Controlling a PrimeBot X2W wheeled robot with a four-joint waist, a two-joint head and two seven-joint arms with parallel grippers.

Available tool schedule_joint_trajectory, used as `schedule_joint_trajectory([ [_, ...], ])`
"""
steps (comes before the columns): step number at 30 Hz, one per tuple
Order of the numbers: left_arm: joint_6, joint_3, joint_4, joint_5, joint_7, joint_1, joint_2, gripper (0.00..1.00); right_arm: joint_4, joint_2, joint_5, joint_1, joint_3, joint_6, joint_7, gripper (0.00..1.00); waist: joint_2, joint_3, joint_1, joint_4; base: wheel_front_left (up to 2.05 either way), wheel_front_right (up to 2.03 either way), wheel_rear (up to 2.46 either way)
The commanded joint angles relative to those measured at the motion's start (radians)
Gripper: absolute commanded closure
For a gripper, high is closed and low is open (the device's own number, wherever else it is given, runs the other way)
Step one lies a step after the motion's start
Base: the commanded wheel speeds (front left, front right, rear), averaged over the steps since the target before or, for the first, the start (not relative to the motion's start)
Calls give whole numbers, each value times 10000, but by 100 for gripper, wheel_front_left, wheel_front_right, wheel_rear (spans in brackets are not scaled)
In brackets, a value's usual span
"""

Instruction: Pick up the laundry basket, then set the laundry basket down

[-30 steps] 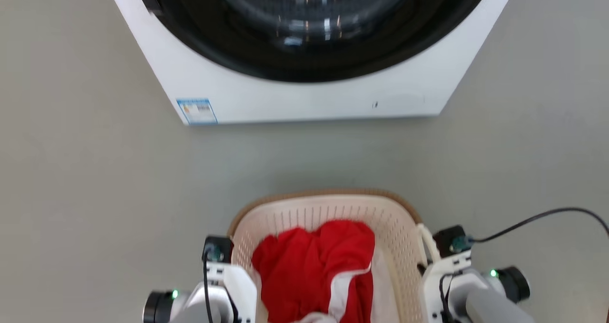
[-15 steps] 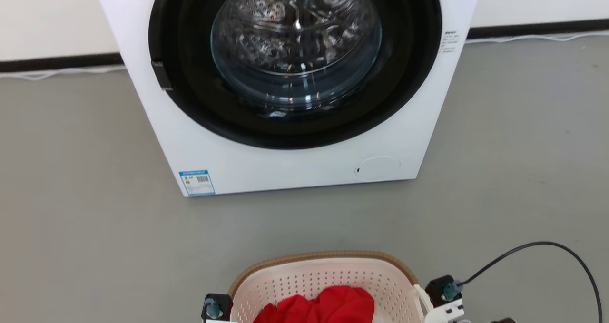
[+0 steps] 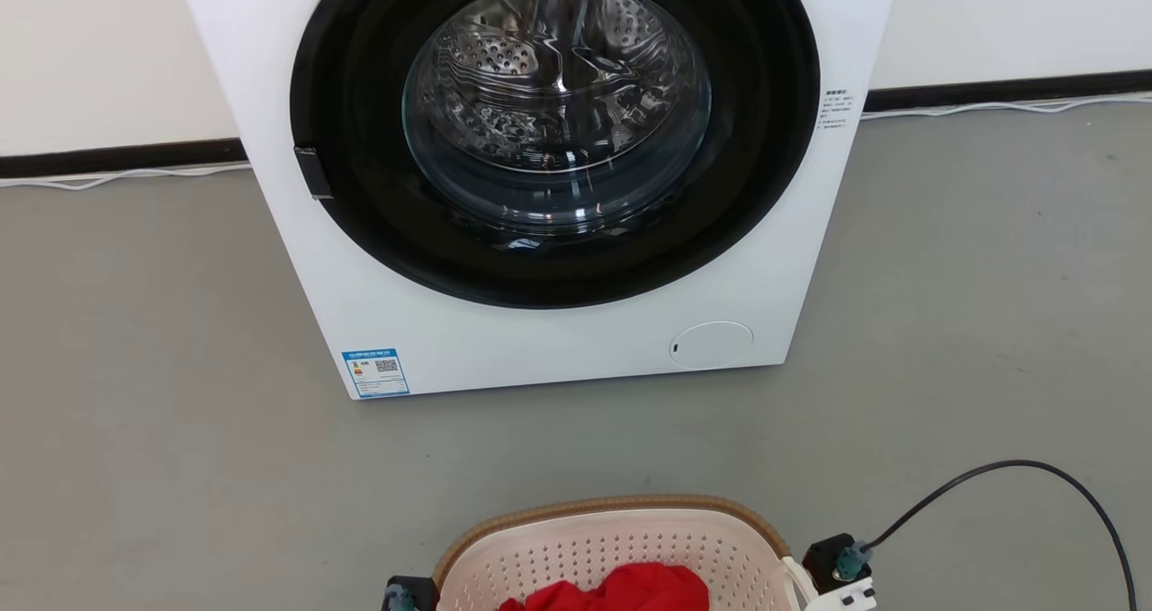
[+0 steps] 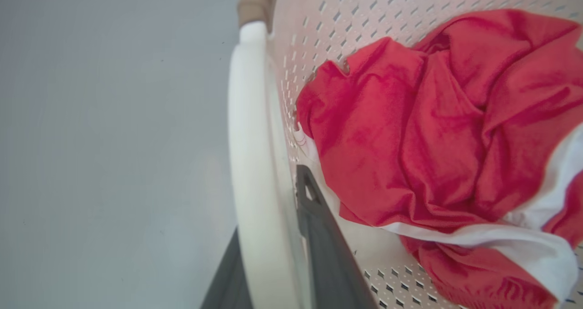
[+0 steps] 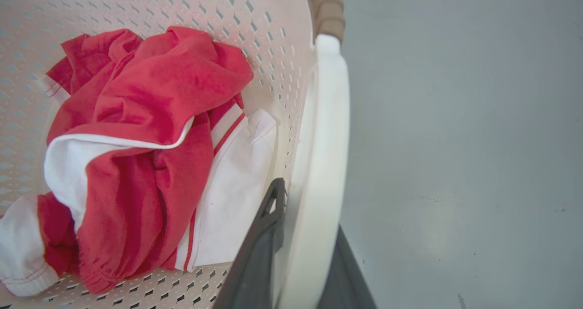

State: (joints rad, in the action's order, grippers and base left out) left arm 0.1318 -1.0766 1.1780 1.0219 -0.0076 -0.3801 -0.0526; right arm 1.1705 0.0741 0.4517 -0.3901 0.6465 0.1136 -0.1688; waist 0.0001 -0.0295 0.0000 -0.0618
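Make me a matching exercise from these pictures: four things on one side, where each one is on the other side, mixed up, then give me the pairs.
Column one:
1. washing machine
2. red garment
3. black cable
4. right handle

Column two:
A. inside the laundry basket
B. between the right gripper's jaws
C. curving at the head view's lower right
D. standing on the floor beyond the basket

Pairs: 1-D, 2-A, 3-C, 4-B
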Motion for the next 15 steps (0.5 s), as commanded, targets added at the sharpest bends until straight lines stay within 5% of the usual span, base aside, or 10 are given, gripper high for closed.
schedule_joint_trajectory([
  [1, -32, 65, -261, 35, -172, -325, 24, 100, -170, -238, -51, 42, 339, 171, -47, 100, -1, -15, 0, 12, 0, 0, 0],
  [15, 59, -251, -273, 436, -179, -335, 24, 100, 58, -239, 130, -36, 545, 171, 30, 100, -1, -114, 0, 111, 0, 0, 0],
])
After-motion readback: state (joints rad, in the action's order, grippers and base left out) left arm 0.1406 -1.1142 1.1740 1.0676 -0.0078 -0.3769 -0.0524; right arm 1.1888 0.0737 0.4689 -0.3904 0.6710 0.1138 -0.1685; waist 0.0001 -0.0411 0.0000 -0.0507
